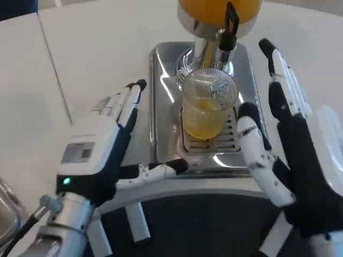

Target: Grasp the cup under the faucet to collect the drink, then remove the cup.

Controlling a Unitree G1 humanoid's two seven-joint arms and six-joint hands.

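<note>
The cup (207,107) of yellow drink is sitting on the metal tray (161,107) between the left hand (99,152) and the right hand (289,155), both seemingly spreading their fingers, holding nothing.

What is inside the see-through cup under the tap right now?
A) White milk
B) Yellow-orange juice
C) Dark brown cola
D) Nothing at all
B: the clear cup standing on the drip tray under the faucet has yellow-orange drink in its lower part, the same color as the tank above it.
</note>
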